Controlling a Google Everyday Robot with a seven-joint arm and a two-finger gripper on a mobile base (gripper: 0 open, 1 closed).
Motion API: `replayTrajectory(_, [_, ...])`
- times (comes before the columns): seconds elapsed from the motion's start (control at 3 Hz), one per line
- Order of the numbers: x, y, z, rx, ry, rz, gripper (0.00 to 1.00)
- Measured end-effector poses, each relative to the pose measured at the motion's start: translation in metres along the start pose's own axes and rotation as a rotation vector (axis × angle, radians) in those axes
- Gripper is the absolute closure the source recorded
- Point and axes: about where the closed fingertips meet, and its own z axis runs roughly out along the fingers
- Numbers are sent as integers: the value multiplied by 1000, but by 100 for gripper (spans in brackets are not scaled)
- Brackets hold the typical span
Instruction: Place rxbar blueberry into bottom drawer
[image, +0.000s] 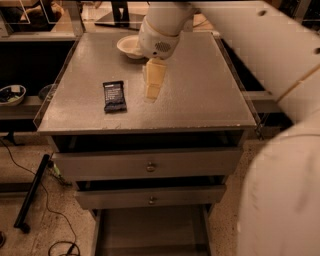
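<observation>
The rxbar blueberry (114, 96), a flat dark bar with small white lettering, lies on the grey cabinet top (200, 95) at the left front. My gripper (151, 92) hangs over the top's middle, pointing down, a short way right of the bar and not touching it. It holds nothing that I can see. The bottom drawer (150, 235) is pulled out below the two upper drawers; its flat grey floor shows with nothing on it.
A white bowl (129, 46) stands at the back of the top, partly behind my arm. My white arm fills the right side of the view. The two upper drawers (150, 165) with brass knobs stand slightly ajar. Cables and a dark stand lie on the floor at the left.
</observation>
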Motion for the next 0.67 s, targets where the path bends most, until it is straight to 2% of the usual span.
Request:
replayTrajectory(0.33, [1, -16, 33, -49, 37, 2, 0])
replayTrajectory(0.67, [8, -20, 57, -87, 84, 12, 0])
